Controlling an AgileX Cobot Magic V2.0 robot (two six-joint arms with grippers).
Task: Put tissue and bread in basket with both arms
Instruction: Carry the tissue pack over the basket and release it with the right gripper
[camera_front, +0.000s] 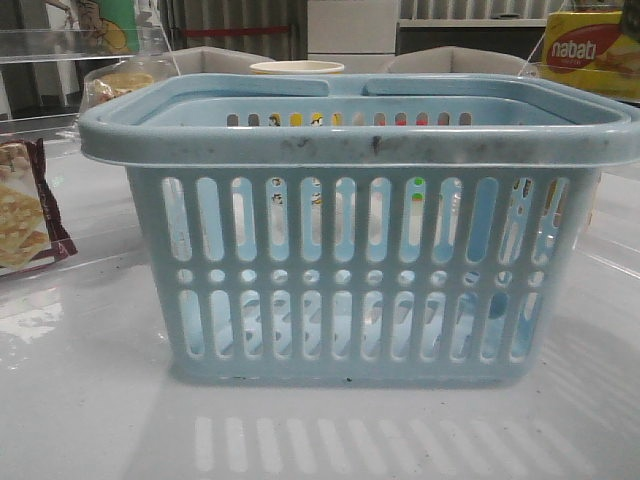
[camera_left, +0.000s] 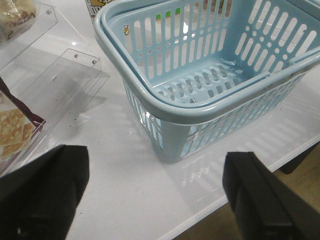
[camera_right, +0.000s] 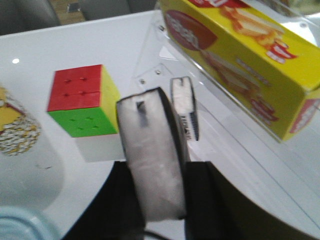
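Observation:
The light-blue basket (camera_front: 350, 250) fills the front view and shows in the left wrist view (camera_left: 200, 65) with nothing inside. My left gripper (camera_left: 155, 197) is open and empty above the white table, near the basket's front left corner. My right gripper (camera_right: 159, 200) is shut on the tissue (camera_right: 152, 150), a pale flat packet with a dark edge, held upright above the table. The bread (camera_front: 115, 85), golden buns in a clear bag, lies on a clear shelf behind the basket's left side and also shows in the left wrist view (camera_left: 17, 12). Neither gripper shows in the front view.
A maroon cracker bag (camera_front: 25, 215) lies left of the basket in a clear tray (camera_left: 65, 80). A yellow nabati box (camera_right: 240, 55) sits in a clear stand at the right. A colour cube (camera_right: 82, 107) and a printed cup (camera_right: 15, 130) stand near the tissue. The table's front edge (camera_left: 260, 175) is close.

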